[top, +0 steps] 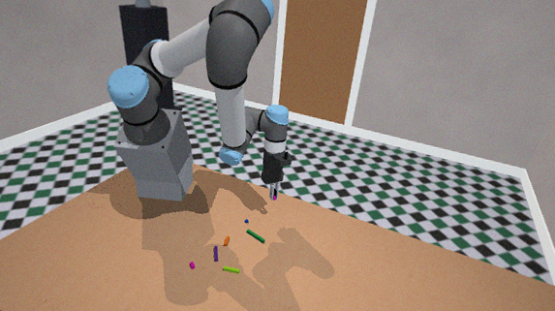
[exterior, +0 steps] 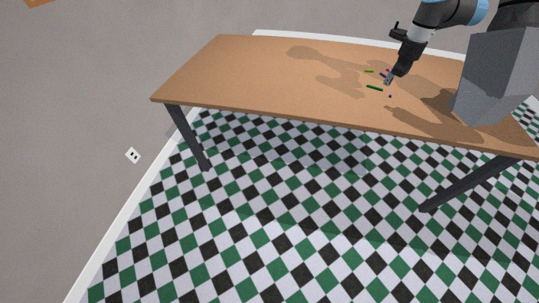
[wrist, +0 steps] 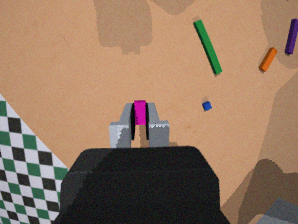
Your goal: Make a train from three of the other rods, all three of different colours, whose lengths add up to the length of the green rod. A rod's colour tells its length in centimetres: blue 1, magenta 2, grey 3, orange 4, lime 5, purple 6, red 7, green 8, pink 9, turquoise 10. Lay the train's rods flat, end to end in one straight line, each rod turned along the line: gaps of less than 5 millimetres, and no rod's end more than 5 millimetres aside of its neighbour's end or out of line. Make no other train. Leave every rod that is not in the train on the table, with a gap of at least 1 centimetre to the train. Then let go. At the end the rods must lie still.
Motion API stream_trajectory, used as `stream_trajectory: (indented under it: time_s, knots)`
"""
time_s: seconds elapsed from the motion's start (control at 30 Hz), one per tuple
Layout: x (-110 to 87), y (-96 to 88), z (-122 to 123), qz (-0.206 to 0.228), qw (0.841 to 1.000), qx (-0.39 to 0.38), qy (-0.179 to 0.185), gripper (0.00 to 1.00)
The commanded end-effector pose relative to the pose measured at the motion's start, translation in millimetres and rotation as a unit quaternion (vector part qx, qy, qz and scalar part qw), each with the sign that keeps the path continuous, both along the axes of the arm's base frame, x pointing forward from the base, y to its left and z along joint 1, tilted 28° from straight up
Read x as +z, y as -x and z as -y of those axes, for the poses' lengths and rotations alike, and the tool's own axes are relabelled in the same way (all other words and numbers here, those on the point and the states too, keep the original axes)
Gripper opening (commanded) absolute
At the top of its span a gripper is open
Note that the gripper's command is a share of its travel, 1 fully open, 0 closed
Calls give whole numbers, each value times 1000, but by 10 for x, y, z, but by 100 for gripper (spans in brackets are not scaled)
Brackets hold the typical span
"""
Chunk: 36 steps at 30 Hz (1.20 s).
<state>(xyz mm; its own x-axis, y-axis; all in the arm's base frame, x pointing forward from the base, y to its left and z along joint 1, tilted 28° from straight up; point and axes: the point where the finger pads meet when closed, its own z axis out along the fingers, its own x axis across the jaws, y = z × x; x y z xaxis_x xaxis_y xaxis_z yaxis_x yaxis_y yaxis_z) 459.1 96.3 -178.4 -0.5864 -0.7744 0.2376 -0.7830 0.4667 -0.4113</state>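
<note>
Pincer (top: 274, 198) (exterior: 387, 83) (wrist: 140, 114) is clamped on a magenta rod (top: 275, 198) (wrist: 140, 112), up above the counter (top: 381, 279) (exterior: 268, 80), w/ the rod's long axis running away from the palm in the wrist view, between the pads. In that view the blue rod (top: 246, 221) (exterior: 390, 96) (wrist: 207, 106) lies off to the right, and the orange rod (top: 226, 241) (wrist: 268, 60) farther right & a bit up, tilted vs. the held one, so next move prob. needs a turn as well as a shift (lime + blue + magenta = green's 8, if that's the plan).
</note>
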Motion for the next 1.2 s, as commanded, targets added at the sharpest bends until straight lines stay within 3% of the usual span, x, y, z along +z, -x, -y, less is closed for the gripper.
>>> stream_trajectory:
  time_s: [0.0,0.23,0.43,0.5,1.0,1.07,1.17]
  knots:
    - [24,70,80,32,997,-65,-16,24]
    - [51,188,197,79,983,-161,-39,24]
    - [71,294,287,117,962,-240,-57,24]
    - [71,294,287,117,962,-240,-57,24]
    - [115,582,477,212,869,-434,-103,24]
    - [115,582,477,212,869,-434,-103,24]
    - [119,615,495,222,856,-455,-108,24]
